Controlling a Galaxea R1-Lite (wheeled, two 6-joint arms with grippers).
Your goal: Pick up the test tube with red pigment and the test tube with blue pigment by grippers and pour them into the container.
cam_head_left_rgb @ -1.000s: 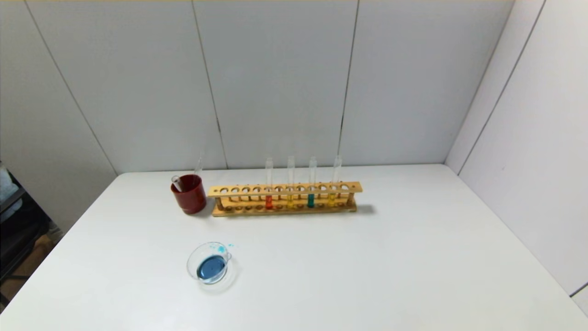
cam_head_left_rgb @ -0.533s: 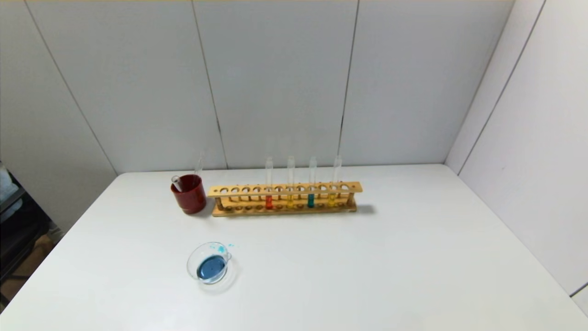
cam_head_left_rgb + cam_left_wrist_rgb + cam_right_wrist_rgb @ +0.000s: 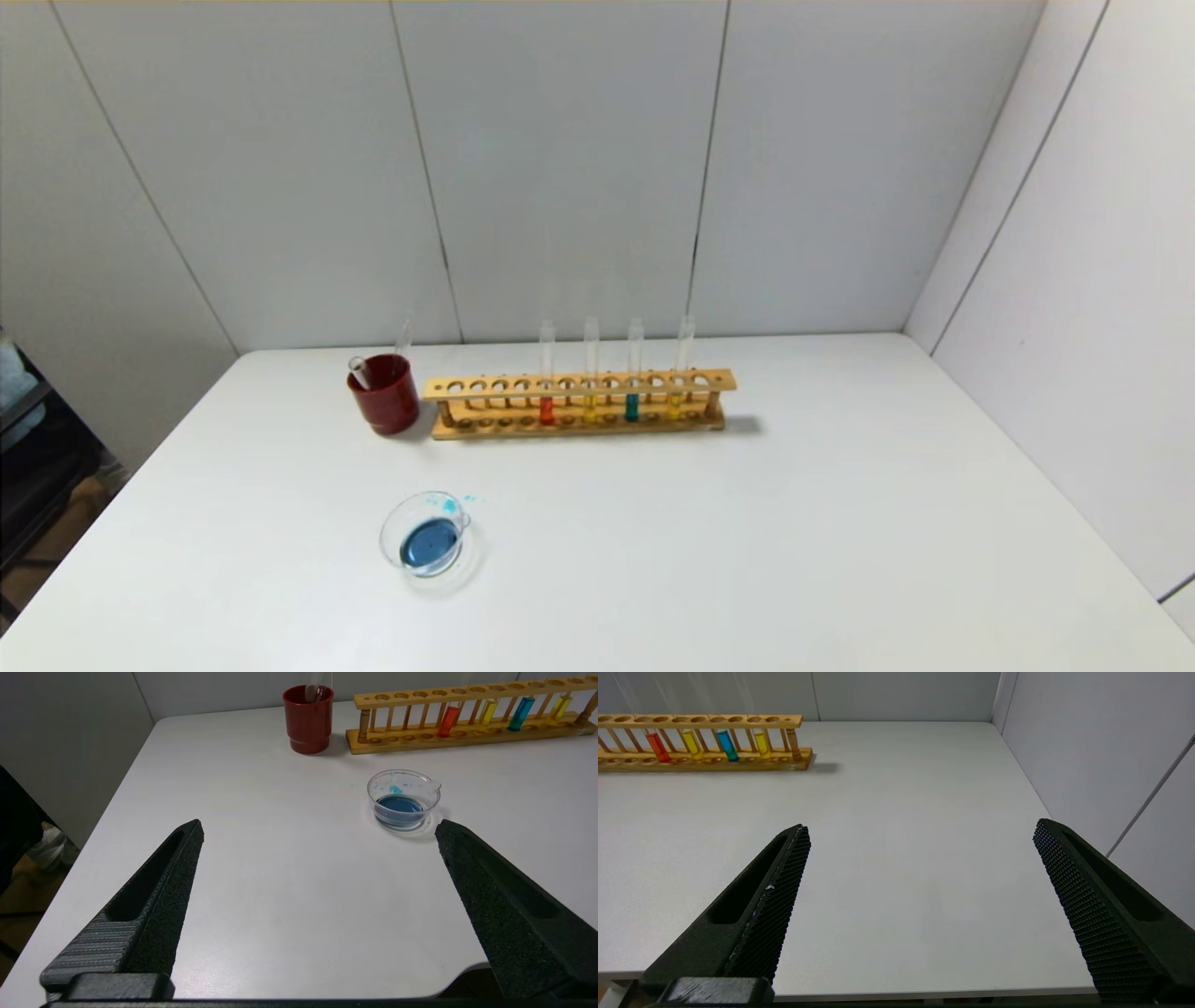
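- Left tool [image 3: 317,828] and right tool [image 3: 920,828] hang spread wide over the table's [image 3: 747,560] near edge, holding nothing.
- Red-pigment test tube [image 3: 546,373] looks fragile and slippery; best gripped gently on its bare upper glass.

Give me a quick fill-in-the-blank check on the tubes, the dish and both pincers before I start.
1. The test tube with red pigment stands in the wooden ____.
2. The container holds ____ liquid.
3. The left pincer and right pincer both have their jaws ____.
4. In the rack, the test tube with blue pigment stands between two tubes of ____ liquid.

Missing words: rack; blue; open; yellow
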